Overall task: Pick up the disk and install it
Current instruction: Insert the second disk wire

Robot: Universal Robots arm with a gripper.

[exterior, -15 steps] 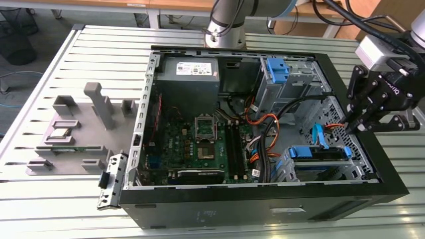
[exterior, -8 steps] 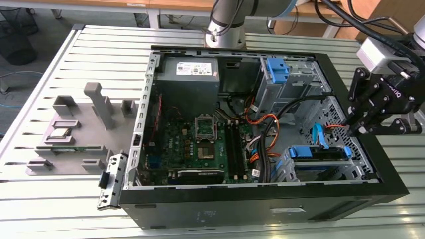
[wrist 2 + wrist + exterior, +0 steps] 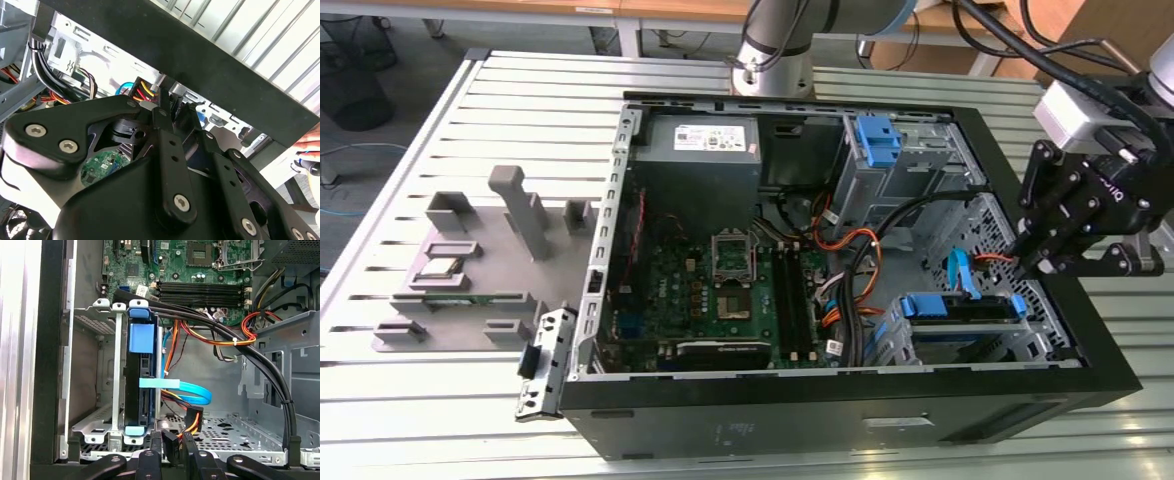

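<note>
The disk (image 3: 965,305) stands on edge in the drive cage at the case's near corner on the exterior view's right, framed by its blue carrier. In the first wrist view the disk (image 3: 140,390) appears edge-on between the cage's metal rails, with a blue ribbon cable beside it. My gripper (image 3: 1045,265) hangs over the case's edge on the exterior view's right, apart from the disk. Its fingers (image 3: 156,442) stand close together with nothing of the disk between them. A black connector with orange and yellow wires (image 3: 192,417) lies just past the fingertips (image 3: 161,114).
The open black computer case (image 3: 854,410) lies on a slatted table. Inside are the motherboard (image 3: 720,280), a grey power supply (image 3: 700,140), a blue bracket (image 3: 878,135) and thick black cables (image 3: 270,370). Grey fixtures (image 3: 467,260) stand on the exterior view's left.
</note>
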